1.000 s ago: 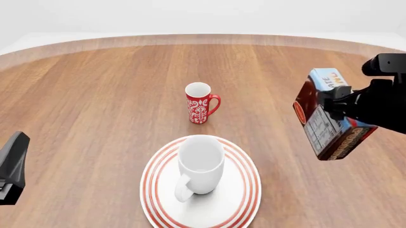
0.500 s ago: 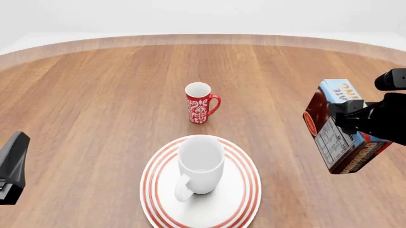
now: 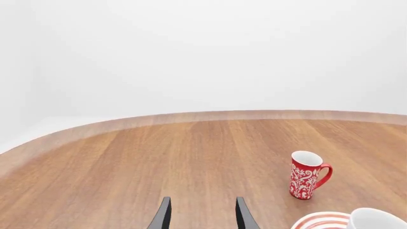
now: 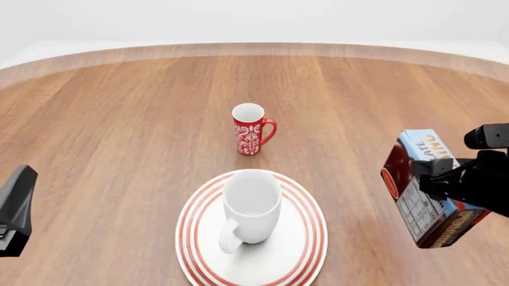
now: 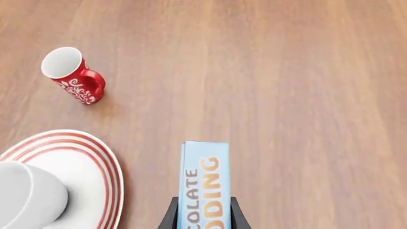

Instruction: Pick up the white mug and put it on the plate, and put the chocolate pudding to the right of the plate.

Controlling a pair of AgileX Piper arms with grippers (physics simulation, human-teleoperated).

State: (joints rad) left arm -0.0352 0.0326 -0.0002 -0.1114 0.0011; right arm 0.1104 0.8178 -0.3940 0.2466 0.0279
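Since a second ago the right gripper (image 4: 442, 179) has carried the chocolate pudding (image 4: 421, 187) lower and nearer in the front view, from about the 2 o'clock side of the scene toward 4 o'clock; nothing else has shifted.

Largest first, the wooden table (image 4: 119, 131) fills the view, its curved far edge at 12 o'clock. On it, toward 6 o'clock, lies the plate (image 4: 306, 238), round and white with red rings at its rim. The white mug (image 4: 252, 205) stands upright on the plate, mouth up, handle turned toward 7 o'clock. So the mug is already set on the plate.

The chocolate pudding sits off the plate's 3 o'clock side, apart from its rim, tilted, with its light blue lettered face upward and its label panel facing the camera. Whether it touches the wood cannot be told. The right wrist view shows the dark fingers (image 5: 173, 217) pressed against both sides of the carton (image 5: 205, 183), so that gripper is clamped on it.

A red mug (image 4: 250, 131) with white ornament stands upright at 12 o'clock from the plate, well apart from it, handle toward 3 o'clock.

The left gripper (image 3: 202, 214) hangs at the 9 o'clock edge of the front view, its two fingers spread with only bare wood between them.
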